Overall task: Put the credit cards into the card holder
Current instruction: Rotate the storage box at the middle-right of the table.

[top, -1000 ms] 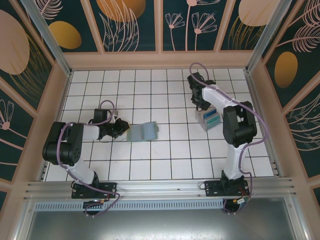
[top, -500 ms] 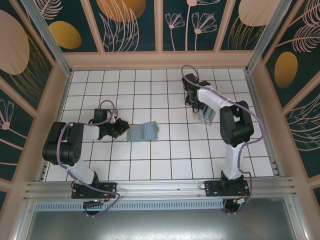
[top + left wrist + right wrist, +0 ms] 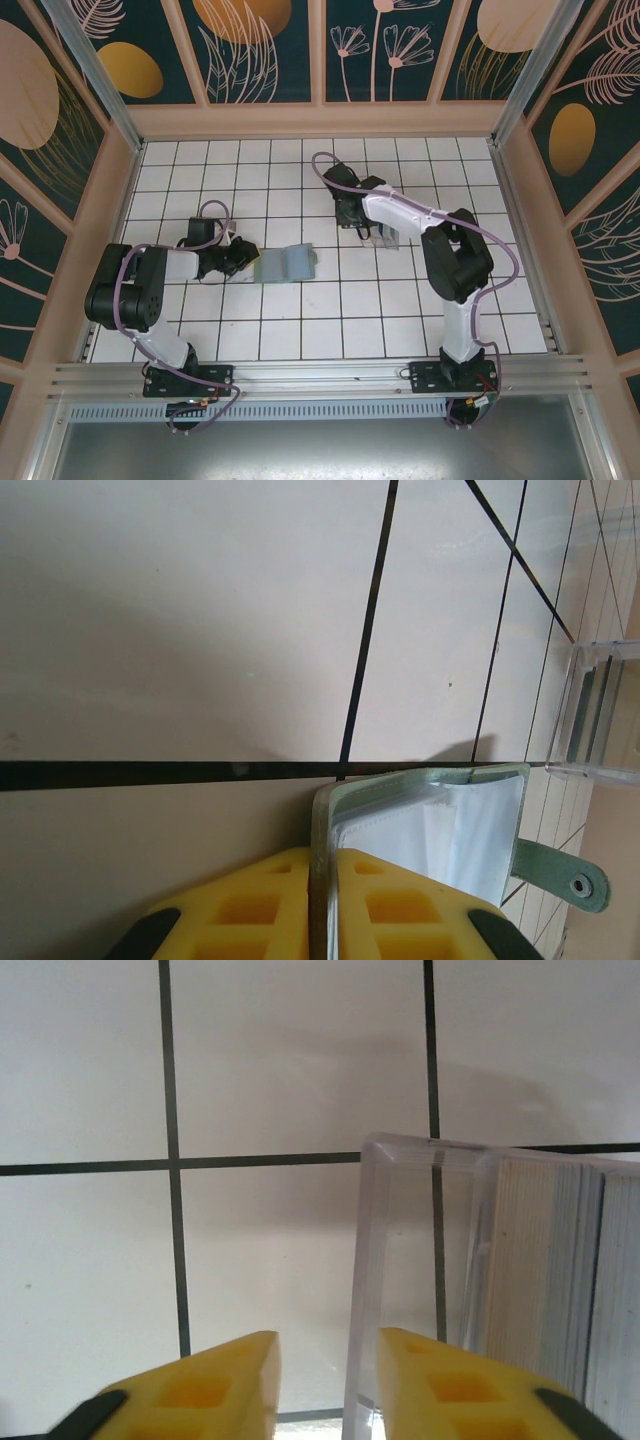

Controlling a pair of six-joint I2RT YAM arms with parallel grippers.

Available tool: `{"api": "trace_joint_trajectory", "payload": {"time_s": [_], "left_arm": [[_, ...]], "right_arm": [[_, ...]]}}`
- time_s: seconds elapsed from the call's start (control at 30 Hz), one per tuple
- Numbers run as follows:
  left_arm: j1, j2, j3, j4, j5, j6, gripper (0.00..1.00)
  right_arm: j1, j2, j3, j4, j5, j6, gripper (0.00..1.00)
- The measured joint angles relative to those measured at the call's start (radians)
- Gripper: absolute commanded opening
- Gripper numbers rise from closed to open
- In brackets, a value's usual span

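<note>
White tiled counter [image 3: 300, 330], floral panels on three sides.

Top view:
- The card holder [image 3: 286, 264] lies left of centre, with the left tool [image 3: 246, 258] at its left edge.
- The right tool [image 3: 355, 218] is mid-counter, just beside the clear tray [image 3: 391, 238].

Left wrist view:
- Fingers pressed together, pinching the card holder's cover edge.
- The snap tab [image 3: 560, 875] points outward.

Right wrist view:
- Fingers spread, the clear tray's wall between them.
- The credit cards [image 3: 560, 1280] stand stacked on edge inside the clear tray, whose wall is just beside one finger.

Step, as judged: picking one card.
- Method: enter above the tray wall, take the outermost card alone and grip it near its top edge.
- Clearance: open tiles between tray and card holder, side walls well apart.
</note>
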Motion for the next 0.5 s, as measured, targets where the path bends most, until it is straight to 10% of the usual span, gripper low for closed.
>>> {"api": "trace_joint_trajectory", "payload": {"time_s": [0.5], "left_arm": [[0.0,0.004,0.004,-0.001,0.001,-0.001,0.14]], "right_arm": [[-0.067,-0.08,-0.03,-0.014,0.029,0.008,0.48]]}}
